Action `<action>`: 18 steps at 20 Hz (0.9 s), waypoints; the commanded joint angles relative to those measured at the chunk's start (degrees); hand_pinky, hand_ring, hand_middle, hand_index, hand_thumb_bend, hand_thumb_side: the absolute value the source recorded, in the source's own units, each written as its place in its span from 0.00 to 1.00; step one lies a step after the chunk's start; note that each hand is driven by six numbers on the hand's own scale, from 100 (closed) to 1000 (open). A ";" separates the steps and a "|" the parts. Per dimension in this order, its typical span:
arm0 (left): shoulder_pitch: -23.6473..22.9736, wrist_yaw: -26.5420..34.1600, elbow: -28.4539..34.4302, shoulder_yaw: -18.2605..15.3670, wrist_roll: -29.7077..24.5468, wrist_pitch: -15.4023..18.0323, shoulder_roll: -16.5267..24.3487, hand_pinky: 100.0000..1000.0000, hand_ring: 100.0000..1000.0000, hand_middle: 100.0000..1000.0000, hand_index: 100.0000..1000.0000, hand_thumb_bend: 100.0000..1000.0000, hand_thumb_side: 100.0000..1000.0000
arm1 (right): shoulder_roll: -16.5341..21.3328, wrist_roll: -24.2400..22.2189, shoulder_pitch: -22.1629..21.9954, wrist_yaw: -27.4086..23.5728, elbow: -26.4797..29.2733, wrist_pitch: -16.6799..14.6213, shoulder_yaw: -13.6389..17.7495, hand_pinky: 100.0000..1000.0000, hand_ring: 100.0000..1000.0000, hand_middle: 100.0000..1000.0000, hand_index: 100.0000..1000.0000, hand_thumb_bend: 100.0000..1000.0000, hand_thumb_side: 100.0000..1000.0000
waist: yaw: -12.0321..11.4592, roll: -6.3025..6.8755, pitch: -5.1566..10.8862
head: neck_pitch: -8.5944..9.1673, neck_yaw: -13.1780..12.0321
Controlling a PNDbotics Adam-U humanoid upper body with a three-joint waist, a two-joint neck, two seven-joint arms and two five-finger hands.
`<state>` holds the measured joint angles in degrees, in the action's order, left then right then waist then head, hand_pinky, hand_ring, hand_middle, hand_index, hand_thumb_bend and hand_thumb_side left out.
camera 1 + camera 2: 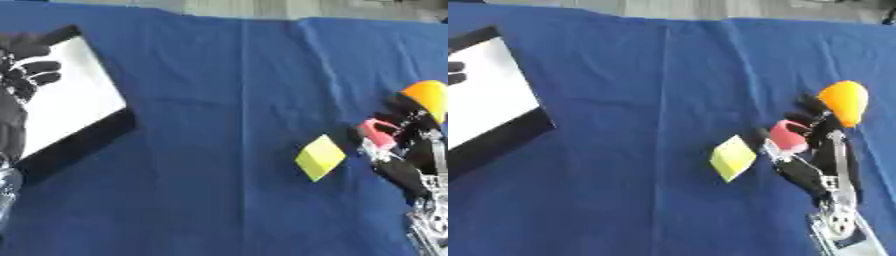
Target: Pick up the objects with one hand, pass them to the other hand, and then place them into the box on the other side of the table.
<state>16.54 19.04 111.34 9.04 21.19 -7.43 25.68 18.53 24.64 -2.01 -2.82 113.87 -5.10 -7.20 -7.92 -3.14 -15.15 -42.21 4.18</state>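
Note:
My right hand (808, 150) is over the right side of the blue table, its fingers open above a small pink-red object (789, 136). Just beyond its fingertips lies an orange rounded object (844, 101). A yellow block (732, 157) lies on the cloth a little to the left of that hand, apart from it. My left hand (24, 75) hovers over the white inside of the box (74, 102) at the far left, fingers spread and holding nothing.
The box has a black rim (87, 142) and lies askew at the left edge. A blue cloth (219, 100) covers the whole table between the box and the objects. The table's far edge runs along the top.

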 commanded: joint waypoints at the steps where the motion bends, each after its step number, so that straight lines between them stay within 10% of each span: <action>1: 0.49 0.01 1.01 -0.31 0.07 0.05 1.61 0.71 0.62 0.62 0.77 0.04 0.80 | 1.70 -0.02 0.45 -0.15 0.72 -0.60 0.29 0.72 0.72 0.76 0.85 0.61 0.15 | -0.11 0.30 0.39 | 0.54 -0.04; 18: -0.35 -0.18 1.23 0.32 -0.56 -0.33 2.83 0.71 0.62 0.62 0.77 0.04 0.82 | 16.33 -2.37 -9.99 3.18 0.72 -9.42 0.20 0.75 0.75 0.77 0.85 0.64 0.16 | 0.61 -0.67 0.90 | 0.61 0.14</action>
<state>15.98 19.03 111.47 9.42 20.84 -7.74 26.73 31.73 22.69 -11.86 -0.28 113.87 -13.39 -7.19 -7.38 -3.27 -15.14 -42.18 4.48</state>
